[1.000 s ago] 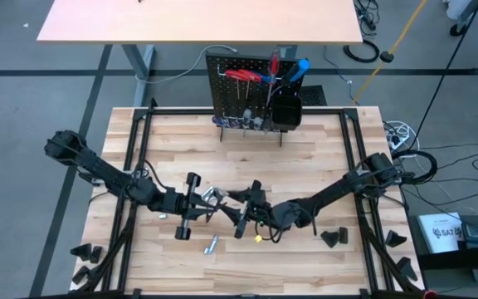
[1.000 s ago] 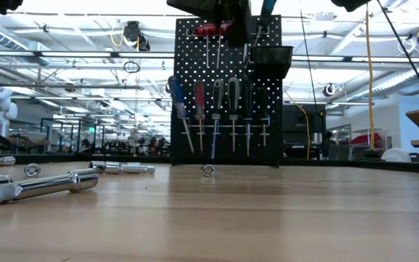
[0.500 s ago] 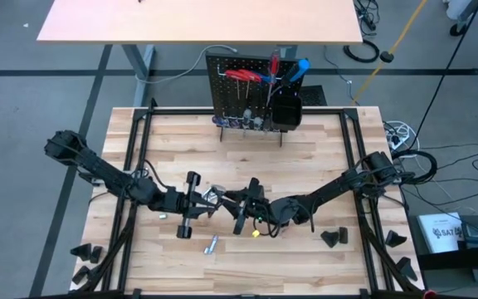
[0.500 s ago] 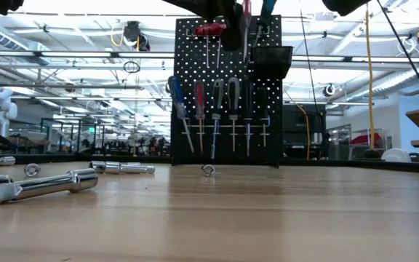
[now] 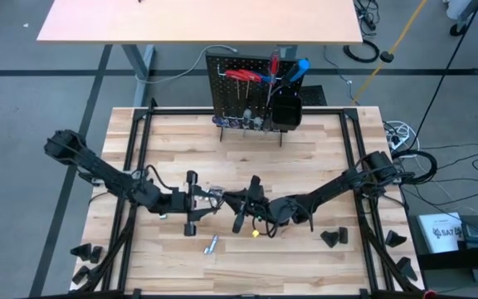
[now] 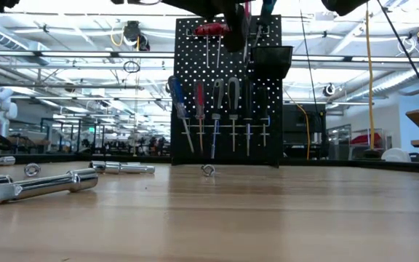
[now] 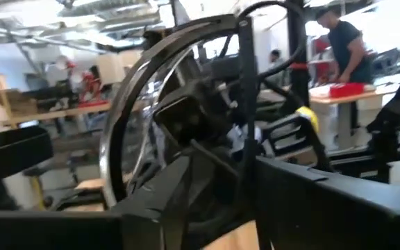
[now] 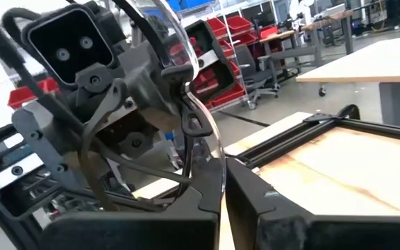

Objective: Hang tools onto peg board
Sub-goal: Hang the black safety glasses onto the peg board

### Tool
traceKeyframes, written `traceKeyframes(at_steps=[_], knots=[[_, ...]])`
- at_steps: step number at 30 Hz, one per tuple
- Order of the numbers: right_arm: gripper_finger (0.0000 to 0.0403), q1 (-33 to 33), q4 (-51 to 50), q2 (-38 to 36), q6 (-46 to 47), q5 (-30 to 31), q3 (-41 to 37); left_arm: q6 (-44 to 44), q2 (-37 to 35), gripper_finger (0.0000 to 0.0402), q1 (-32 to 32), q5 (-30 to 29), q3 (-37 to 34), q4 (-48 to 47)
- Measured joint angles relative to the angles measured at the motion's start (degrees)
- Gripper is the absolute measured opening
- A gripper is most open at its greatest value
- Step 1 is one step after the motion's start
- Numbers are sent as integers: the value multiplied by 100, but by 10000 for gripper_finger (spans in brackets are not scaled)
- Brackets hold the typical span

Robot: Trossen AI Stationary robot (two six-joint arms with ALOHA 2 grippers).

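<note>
Table: pale wood table, workshop behind.
Right claw: clenched on edge of clear plastic bag.
Left claw: just beside; opening.
Handling: floppy, light, slippery; hold near its edge.
Peg board: well beyond both.

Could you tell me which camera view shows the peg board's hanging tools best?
The low view: the peg board faces it, screwdrivers hanging in a row. The high view sees its face and tools from above; neither wrist view shows it.
</note>
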Motion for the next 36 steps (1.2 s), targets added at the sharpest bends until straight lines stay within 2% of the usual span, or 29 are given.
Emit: traceKeyframes(at_steps=[3,7,13,15,20,25,30,36], knots=[[2,17,-188,-84,-15,106,0,-47,-249,166,-115,-261,2,-533],[1,129,-443,-303,-278,441,0,-442,-840,176,-267,-295,2,-1268],[1,210,-560,-506,-579,387,0,-966,-1592,181,-375,-314,0,-2560],[1,211,-752,-522,-508,366,-1,-1090,-1687,181,-387,-385,0,-2538],[0,203,-920,-522,-303,258,-2,-1562,-1358,181,-345,-1277,2,-2569],[0,192,-925,-519,-323,250,-4,-1754,-1029,181,-264,-1041,0,-2347],[0,192,-931,-519,-325,234,-4,-1812,-862,181,-170,-560,-2,-2019],[0,192,-931,-519,-325,232,-4,-1904,-504,176,-6,-544,-2,-1640]])
